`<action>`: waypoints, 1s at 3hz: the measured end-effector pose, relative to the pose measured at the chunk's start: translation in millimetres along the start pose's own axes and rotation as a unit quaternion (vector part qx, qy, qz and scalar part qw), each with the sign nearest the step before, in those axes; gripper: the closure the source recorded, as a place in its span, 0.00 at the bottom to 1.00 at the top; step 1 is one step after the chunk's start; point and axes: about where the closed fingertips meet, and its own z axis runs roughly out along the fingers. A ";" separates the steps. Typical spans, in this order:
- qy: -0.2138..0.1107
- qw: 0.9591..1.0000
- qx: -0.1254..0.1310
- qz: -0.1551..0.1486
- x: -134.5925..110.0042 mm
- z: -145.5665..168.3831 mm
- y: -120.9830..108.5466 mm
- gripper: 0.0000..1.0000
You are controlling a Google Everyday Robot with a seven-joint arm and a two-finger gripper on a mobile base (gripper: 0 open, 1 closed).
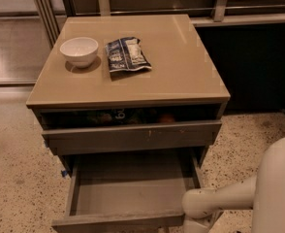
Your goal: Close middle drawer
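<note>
The middle drawer [130, 191] stands pulled far out of the tan-topped cabinet [181, 72]. It is wide and shallow, with a smooth grey floor that holds nothing, thin side walls and a plain front at the bottom edge of the view. My white arm [229, 198] reaches in from the lower right. My gripper [197, 222] is low at the drawer's front right corner, mostly cut off by the bottom edge of the view.
The drawer above [133, 136], with a small pale scratch on its grey front, is slightly open, with dim items in the gap. A white bowl [79, 51] and a dark snack bag [127, 55] lie on the cabinet top. Speckled floor surrounds the cabinet; a rail runs behind.
</note>
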 end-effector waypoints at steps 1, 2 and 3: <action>0.000 1.000 0.000 0.000 0.7 6.4 -4.4 1.00; 0.000 1.000 0.000 0.000 0.7 6.4 -4.4 0.98; 0.000 1.000 0.000 0.000 1.6 13.4 -9.2 1.00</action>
